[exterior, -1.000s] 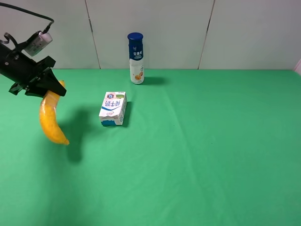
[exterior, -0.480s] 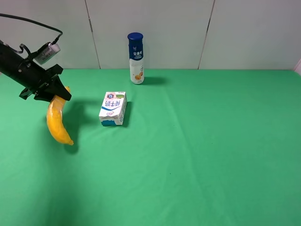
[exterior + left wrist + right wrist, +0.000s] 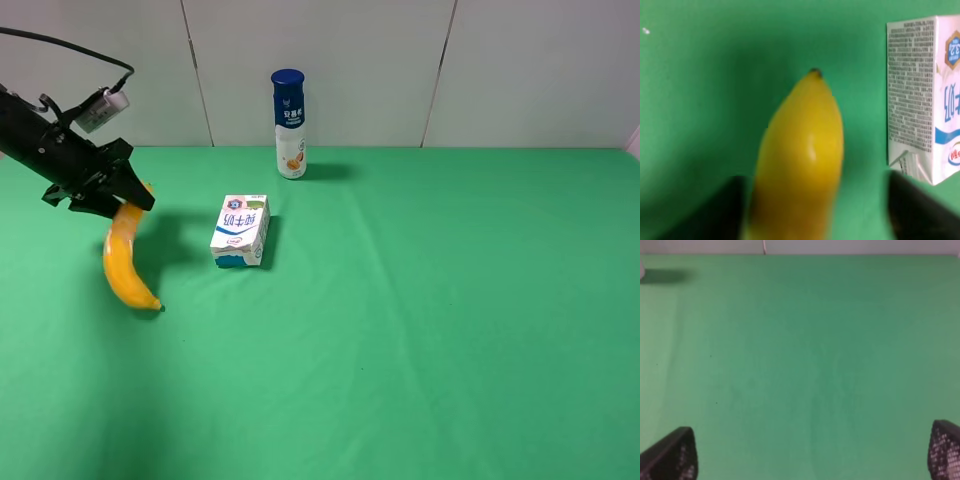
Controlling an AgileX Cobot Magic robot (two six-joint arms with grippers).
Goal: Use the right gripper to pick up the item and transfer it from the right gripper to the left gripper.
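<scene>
Two upright-wall-backed objects share the green cloth-covered worktop (image 3: 450,320) with the task's fruit: a white-and-blue rectangular milk carton (image 3: 241,231) lying flat near the middle-left, and a tall white bottle with a dark blue cap (image 3: 289,124) standing well behind it by the pale panelled wall. The ripe yellow curved banana (image 3: 127,262) hangs at the far left of the high view, its upper end between the opening fingers of the left pincer (image 3: 118,196), a black two-finger tool on a slim black arm carrying a silver-grey camera box (image 3: 101,108) and a looped black cable. The banana's dark lower tip sits at or just above the cloth beside its shadow; contact cannot be told. The carton lies near the banana but apart from it, with bare cloth between. In the left wrist view the banana (image 3: 799,165) fills the centre between two blurred dark fingers (image 3: 912,207), and the carton's printed side (image 3: 920,95) is cut off at the frame edge. The right pincer (image 3: 812,457) shows only two black finger corners spread wide at the frame's edges, holding nothing, over bare cloth; its arm is outside the high view.
</scene>
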